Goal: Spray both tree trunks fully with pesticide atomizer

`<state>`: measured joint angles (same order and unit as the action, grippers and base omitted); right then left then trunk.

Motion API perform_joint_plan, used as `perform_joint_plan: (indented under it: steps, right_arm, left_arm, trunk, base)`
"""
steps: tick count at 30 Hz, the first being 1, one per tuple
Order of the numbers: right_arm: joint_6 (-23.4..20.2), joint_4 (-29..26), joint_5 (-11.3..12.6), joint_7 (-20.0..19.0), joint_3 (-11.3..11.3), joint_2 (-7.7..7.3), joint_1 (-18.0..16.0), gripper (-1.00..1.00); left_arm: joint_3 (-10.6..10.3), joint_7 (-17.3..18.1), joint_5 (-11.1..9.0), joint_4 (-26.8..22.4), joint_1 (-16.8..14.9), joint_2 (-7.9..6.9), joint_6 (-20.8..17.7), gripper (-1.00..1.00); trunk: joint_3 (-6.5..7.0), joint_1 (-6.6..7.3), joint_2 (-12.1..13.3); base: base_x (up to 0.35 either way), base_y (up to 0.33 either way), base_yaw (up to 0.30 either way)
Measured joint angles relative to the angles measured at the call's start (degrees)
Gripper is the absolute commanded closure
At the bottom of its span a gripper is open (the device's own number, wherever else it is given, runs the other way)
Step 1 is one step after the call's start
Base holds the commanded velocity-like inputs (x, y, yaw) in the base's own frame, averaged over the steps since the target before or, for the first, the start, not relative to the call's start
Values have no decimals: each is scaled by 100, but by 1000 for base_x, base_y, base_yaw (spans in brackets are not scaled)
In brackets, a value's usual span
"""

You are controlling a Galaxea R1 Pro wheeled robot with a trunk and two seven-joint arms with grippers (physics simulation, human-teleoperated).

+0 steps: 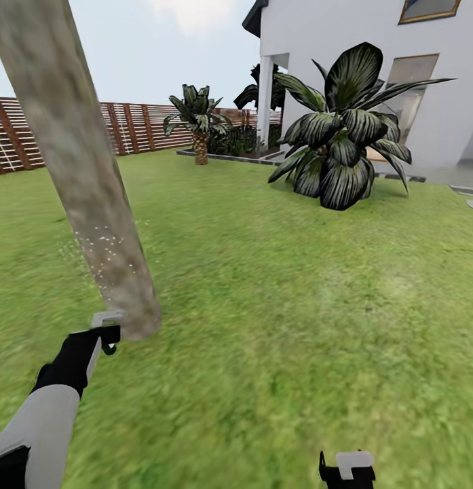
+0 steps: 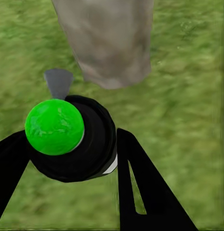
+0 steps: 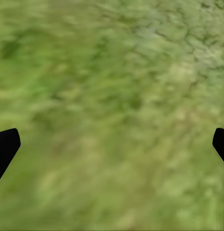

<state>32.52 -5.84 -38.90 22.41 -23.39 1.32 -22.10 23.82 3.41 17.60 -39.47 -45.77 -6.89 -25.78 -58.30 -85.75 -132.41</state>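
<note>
on the lawn (image 1: pixel 277 285), left jaws grip the atomizer (image 2: pixel 75 139) near the crown-cropped trunk (image 1: pixel 80 170); right jaws spread open.

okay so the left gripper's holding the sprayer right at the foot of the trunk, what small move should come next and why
Probably raise the left gripper a little, keeping the pesticide atomizer aimed at the tree trunk. The pesticide specks show on just one low band; the trunk above looks bare.

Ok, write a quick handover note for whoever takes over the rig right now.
Left pincer: shut on the small black cylindrical atomizer bottle, whose top shows green, aimed at the base of the mottled grey-brown tree trunk.
Right pincer: open, holding nothing, over the green lawn.
Done: whitish pesticide specks dot the lower trunk.
Left: cover the rest of this trunk, then spray the second tree.
</note>
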Motion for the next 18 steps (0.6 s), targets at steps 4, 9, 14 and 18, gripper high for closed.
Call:
perform_joint_plan:
  steps: [4, 9, 14, 18]
  right_arm:
    - [0, 4, -4, 0, 2, 2, -1, -100]
    - [0, 4, -4, -8, -2, 0, 0, -100]
    - [0, 4, -4, -9, -5, 0, 3, -100]
    - [0, 4, -4, -9, -4, 0, 1, -100]
  left_arm:
    - [9, 0, -11, 57, 94, 11, 95, 100]
    - [17, 0, 5, 148, 167, 1, 296, 100]
    - [33, -125, 16, 354, 225, -25, 640, 100]
    - [33, -157, 8, 365, 250, -7, 652, 100]
  trunk:
    - [0, 0, 0]
    - [0, 0, 0]
    - [0, 0, 0]
    - [0, 0, 0]
  base:
    - [134, -248, 1]
    - [101, -262, 0]
    - [130, -262, 0]
    - [185, -237, 142]
